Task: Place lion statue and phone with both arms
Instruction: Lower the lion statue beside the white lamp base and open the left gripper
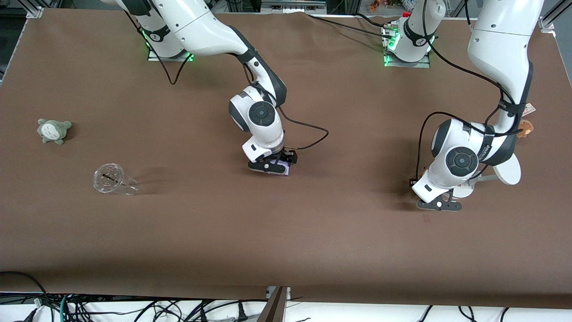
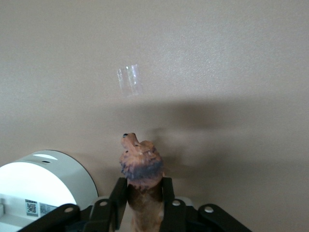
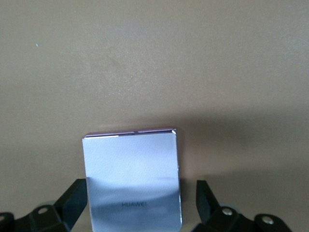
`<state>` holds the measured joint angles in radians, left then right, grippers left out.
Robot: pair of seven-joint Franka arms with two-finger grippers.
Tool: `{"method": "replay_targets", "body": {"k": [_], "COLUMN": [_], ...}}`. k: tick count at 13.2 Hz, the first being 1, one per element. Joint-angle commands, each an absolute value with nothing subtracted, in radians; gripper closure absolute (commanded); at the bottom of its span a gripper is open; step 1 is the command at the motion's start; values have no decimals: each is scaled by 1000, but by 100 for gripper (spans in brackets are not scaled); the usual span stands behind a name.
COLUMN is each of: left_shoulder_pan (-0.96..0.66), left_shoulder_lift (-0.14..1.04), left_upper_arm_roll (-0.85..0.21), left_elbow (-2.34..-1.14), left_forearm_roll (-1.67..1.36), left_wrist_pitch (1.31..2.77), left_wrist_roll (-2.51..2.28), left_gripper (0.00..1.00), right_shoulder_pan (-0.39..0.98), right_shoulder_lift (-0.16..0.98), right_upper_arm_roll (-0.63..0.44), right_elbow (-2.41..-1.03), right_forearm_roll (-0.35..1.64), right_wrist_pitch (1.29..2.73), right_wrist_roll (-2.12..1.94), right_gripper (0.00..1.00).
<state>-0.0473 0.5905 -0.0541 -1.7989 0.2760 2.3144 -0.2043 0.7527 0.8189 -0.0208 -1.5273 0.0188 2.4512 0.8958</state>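
Currently both arms are down at the table, each with its own item.

Left gripper [image 2: 145, 205] is clamped on the lion statue [image 2: 141, 166], fingers tight on both flanks; the statue's long axis runs straight out from the fingers, head foremost, low over the brown table [image 1: 286, 232] just beside the white stand [image 1: 507, 172], on the left side as the front camera sees it. Right gripper [image 1: 271, 166] sits low at the table's middle, well apart from the stand toward the right arm's end. Its fingers [image 3: 72, 200] stand spread, clear of the phone [image 3: 133, 181] on either side; the phone lies flat between them. Judgement: phone is down and not yet gripped; the statue's release depends on its lowering tail-end down.
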Motion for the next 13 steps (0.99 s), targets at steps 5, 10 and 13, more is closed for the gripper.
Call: {"method": "replay_targets", "body": {"k": [5,10,13], "left_shoulder_pan": [-41,-31,-31], "left_shoulder_lift": [479,453,356], "left_upper_arm_roll": [-71,-110,-103], "left_elbow": [-1732,-1472,-1440], "left_forearm_roll": [285,151,127], "left_wrist_pitch": [2113,1775,1708], "left_wrist_roll": [-192,-158,-126], "left_gripper": [0,0,0], "right_shoulder_pan": [765,765,770], "right_shoulder_lift": [844,861,867], "right_upper_arm_roll": [-28,-28,-29], "right_elbow": [-1497,-1491,-1491], "right_forearm_roll": [5,-1,-2], "right_wrist_pitch": [2494,2494,2508], "right_wrist_roll": [893,894,893], "right_gripper": [0,0,24]}}
